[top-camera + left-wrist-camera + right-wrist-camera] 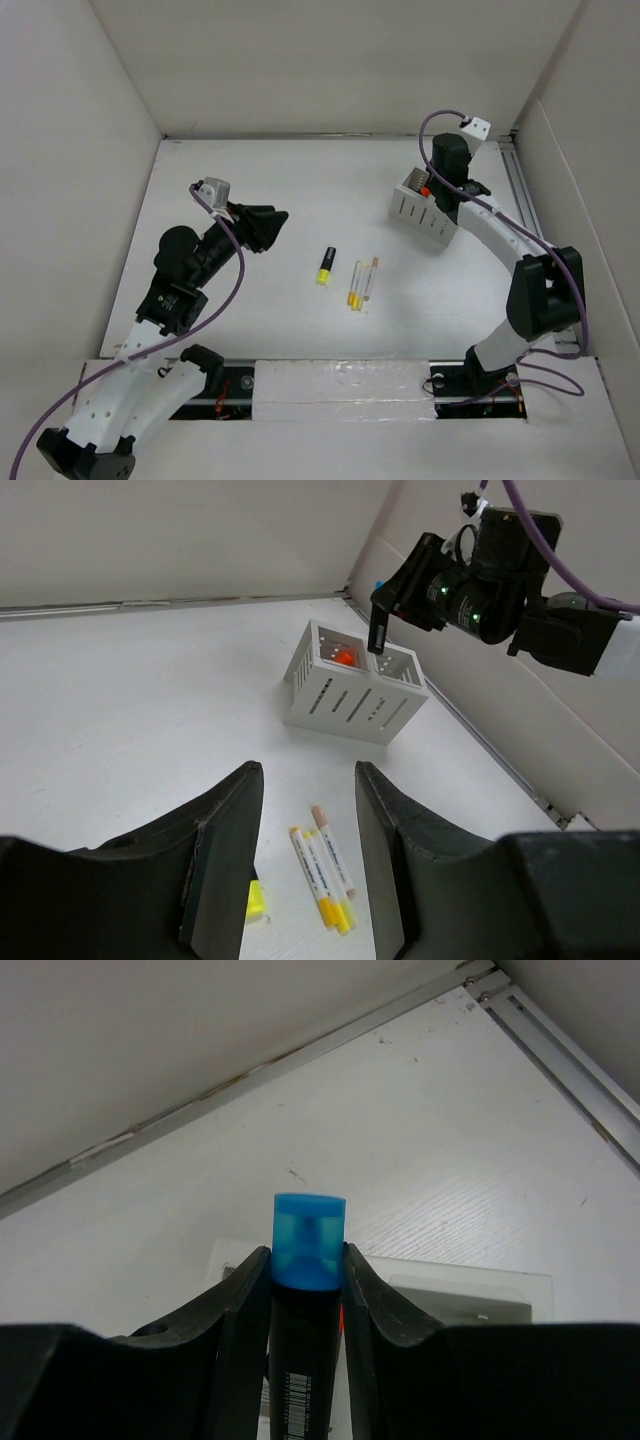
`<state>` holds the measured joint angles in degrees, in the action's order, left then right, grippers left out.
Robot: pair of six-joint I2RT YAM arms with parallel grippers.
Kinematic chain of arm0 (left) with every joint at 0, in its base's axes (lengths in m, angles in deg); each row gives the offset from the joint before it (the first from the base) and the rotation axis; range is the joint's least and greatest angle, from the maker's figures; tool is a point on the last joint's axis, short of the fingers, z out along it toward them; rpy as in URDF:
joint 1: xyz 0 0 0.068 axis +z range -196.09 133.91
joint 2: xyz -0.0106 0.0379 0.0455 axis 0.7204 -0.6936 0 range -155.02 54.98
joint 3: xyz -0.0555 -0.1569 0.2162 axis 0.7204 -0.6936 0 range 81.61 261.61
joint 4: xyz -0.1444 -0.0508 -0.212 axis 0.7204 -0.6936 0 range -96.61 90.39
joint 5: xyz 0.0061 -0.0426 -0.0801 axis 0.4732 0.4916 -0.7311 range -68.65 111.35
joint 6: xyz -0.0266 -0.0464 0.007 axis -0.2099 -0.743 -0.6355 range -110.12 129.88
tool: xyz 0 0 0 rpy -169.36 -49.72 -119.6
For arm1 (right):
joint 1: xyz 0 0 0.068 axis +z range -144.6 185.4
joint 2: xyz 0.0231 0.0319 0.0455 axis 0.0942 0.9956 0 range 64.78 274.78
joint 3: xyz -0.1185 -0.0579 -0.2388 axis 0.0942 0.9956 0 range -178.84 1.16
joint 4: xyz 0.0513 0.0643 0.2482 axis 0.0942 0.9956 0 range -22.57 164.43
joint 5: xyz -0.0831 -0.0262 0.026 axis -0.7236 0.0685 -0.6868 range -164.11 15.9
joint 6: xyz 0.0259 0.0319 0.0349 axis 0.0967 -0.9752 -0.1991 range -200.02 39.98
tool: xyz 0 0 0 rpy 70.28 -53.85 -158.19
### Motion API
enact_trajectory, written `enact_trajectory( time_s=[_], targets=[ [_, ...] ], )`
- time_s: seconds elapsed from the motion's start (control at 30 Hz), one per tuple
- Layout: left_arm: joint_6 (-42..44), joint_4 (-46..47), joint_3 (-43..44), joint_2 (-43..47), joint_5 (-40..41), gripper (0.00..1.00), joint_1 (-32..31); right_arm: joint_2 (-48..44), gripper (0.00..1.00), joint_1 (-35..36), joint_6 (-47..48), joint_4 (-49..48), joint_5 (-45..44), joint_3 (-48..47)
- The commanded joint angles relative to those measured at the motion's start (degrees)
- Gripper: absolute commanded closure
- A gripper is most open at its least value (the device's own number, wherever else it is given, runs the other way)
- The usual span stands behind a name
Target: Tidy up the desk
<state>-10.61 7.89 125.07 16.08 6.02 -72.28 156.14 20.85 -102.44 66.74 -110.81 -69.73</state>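
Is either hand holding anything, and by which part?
The right hand grips a black marker by its blue cap, just where it meets the barrel. The left hand is open and empty.

I log a white slotted organizer (425, 212) at far right, with something orange (343, 657) showing in one compartment. A blue-capped black marker (307, 1260) with a barcode label is poised just over its open top. Mid-field, well apart from it, lies a black-and-yellow highlighter (325, 265), and near that are two thin yellow-capped pens (362, 284), parallel and touching.
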Motion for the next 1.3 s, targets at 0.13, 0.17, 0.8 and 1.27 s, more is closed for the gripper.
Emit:
enact_trajectory(
  time_s=[0.13,0.17,0.8,1.27],
  targets=[
    [-0.16,2.86,-0.13,1.1,-0.05,0.62,-0.17,3.31,1.0,-0.59,3.16,-6.34,-1.97,-2.94],
    [-0.16,2.95,-0.13,1.19,-0.05,0.62,-0.17,3.83,1.0,-0.59,3.25,-6.69,-1.79,-2.94],
    [0.28,2.34,0.13,0.48,0.83,0.62,-0.17,3.42,0.62,5.73,3.08,-7.31,-5.92,-0.13],
    [0.28,1.98,0.39,0.4,1.45,0.62,-0.17,-9.88,1.0,12.93,-1.75,-3.18,14.28,8.39]
  ],
)
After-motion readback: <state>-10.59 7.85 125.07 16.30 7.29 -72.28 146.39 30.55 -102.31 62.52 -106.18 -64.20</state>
